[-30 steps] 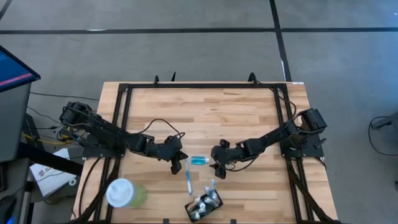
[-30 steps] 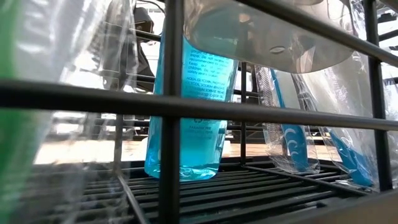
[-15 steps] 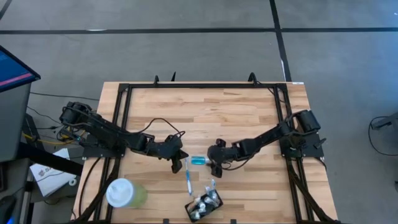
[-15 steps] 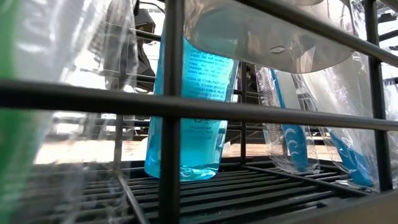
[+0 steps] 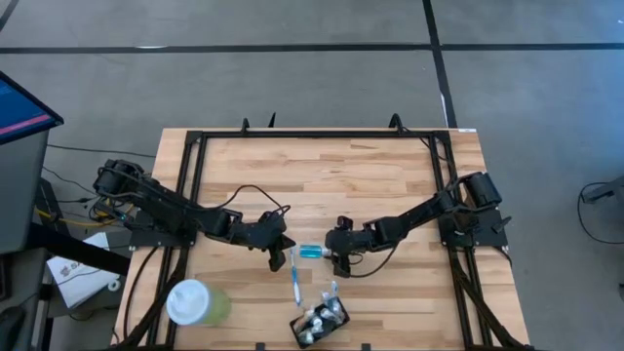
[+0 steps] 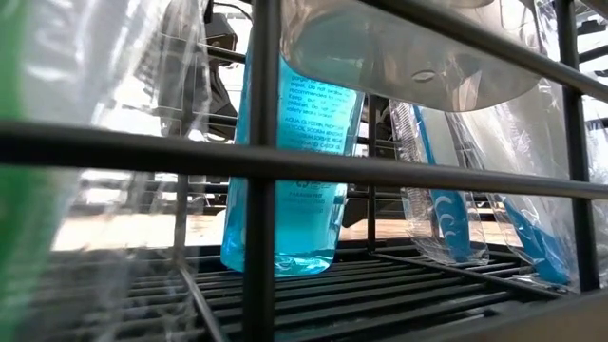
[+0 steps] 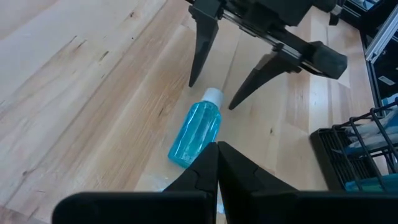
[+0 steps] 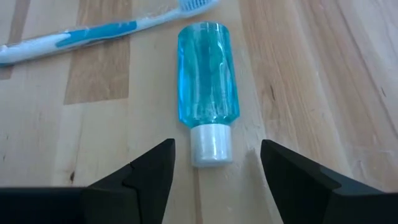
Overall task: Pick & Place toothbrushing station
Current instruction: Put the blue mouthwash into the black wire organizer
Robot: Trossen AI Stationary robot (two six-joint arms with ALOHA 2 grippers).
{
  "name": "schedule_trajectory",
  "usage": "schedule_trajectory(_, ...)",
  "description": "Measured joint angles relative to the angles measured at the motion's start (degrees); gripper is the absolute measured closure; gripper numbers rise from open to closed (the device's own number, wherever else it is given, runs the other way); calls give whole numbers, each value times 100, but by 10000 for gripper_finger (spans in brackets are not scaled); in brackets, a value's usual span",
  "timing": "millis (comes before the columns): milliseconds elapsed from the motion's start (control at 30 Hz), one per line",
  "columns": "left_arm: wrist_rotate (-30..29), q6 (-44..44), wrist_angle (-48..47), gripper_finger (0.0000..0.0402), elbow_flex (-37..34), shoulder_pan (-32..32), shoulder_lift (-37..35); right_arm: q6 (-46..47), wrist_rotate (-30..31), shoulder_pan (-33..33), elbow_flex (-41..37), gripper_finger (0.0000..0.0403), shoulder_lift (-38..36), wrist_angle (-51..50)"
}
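A small clear-blue bottle [image 5: 312,252] with a white cap [image 8: 211,145] lies on its side on the wooden table. My right gripper [image 8: 216,148] is open, one finger on each side of the cap and clear of it; the left wrist view shows it there too [image 7: 211,95]. My left gripper [image 7: 216,148] is shut just left of the bottle's base, above the table. A white-and-blue toothbrush [image 5: 295,283] lies flat between the bottle and the black wire holder [image 5: 336,327] at the near edge. That holder contains a blue bottle [image 6: 285,171] and wrapped toothbrushes [image 6: 442,209].
A pale green cup with a white lid [image 5: 195,302] stands at the table's near left corner. A black frame [image 5: 312,135] runs round the table's edges. The far half of the wooden top is bare.
My right gripper has rolled a little about its own axis beside the bottle's cap, its fingers still apart. The bottle and the toothbrush lie where they were.
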Motion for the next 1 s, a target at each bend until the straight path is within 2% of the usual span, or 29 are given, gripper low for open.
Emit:
schedule_trajectory(300,-2,-2,19,402,0,0,2,-171,55,101,0,190,0,33)
schedule_trajectory(533,-2,-4,40,402,0,0,2,-171,192,149,86,172,393,367)
schedule_trajectory(667,12,-40,55,402,0,0,2,-146,238,151,306,169,456,72)
schedule_trajectory(1000,116,-50,85,401,0,0,2,72,303,149,374,204,463,-140)
